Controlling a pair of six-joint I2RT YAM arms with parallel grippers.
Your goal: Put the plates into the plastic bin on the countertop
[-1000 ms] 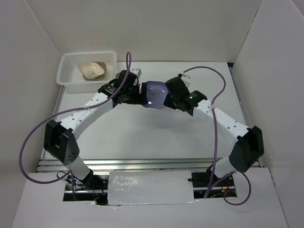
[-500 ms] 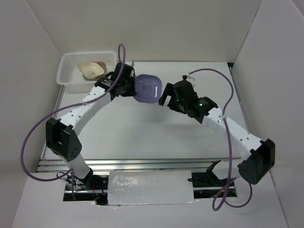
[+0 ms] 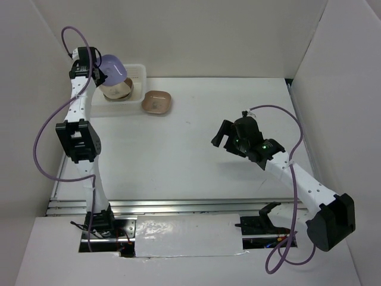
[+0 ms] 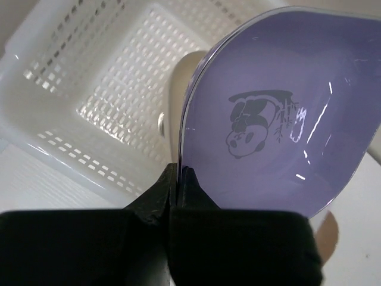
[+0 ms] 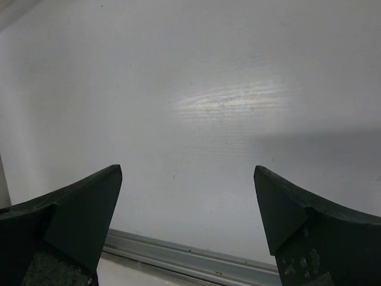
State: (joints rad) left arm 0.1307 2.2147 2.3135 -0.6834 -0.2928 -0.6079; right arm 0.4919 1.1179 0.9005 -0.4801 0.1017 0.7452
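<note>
From the overhead camera I see the left arm stretched up and far to the back left corner. The left gripper (image 3: pixel 99 72) is clamped on the rim of a small purple rounded-square plate (image 3: pixel 114 68), which it holds tilted in the air over the white translucent plastic bin with lattice sides (image 3: pixel 139 74). A cream rounded-square plate (image 3: pixel 117 90) lies inside the bin, partly hidden under the purple one. A brown rounded-square plate (image 3: pixel 157 102) sits on the flat white countertop (image 3: pixel 178 164), just beside the bin's right wall. The right gripper (image 3: pixel 222 136) hangs above the right half of the countertop, well apart from the bin, with its jaws spread and nothing in them.

On the left wrist camera the left gripper (image 4: pixel 178 179) pinches the purple plate (image 4: pixel 280 131) by its edge; the plate stands nearly on end, and I can read a small printed cartoon picture (image 4: pixel 262 122) at its centre. Behind it a strip of the cream plate (image 4: pixel 177 101) shows, with the bin's perforated floor and walls (image 4: pixel 89 89) below.

On the right wrist camera the right gripper (image 5: pixel 187 202) is released, both dark fingers (image 5: pixel 77 208) wide apart over bare countertop (image 5: pixel 208 107), a metal rail (image 5: pixel 190 257) running along the bottom of the view.
</note>
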